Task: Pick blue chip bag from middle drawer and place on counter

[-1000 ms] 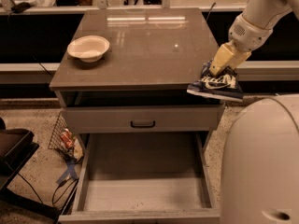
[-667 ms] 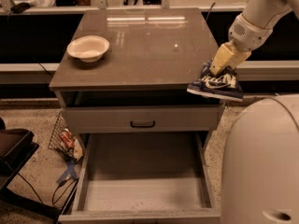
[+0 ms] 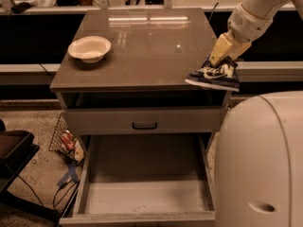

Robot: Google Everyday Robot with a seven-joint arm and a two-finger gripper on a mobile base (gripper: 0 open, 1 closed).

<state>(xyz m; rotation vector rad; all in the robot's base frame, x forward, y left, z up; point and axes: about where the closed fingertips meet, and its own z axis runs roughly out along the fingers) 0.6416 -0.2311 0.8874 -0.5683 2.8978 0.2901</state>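
The blue chip bag (image 3: 214, 77) is just above the front right corner of the counter (image 3: 142, 51), slightly overhanging the edge. My gripper (image 3: 215, 65) is holding the bag, reaching down from the upper right. The middle drawer (image 3: 144, 183) is pulled out below the counter, and its pale floor shows nothing in it.
A cream bowl (image 3: 89, 48) sits on the counter's left side. The shallower drawer front with a black handle (image 3: 144, 125) is closed above the open drawer. Red-and-yellow wrappers in a wire basket (image 3: 66, 141) sit on the floor at left. My white body (image 3: 260, 160) fills the lower right.
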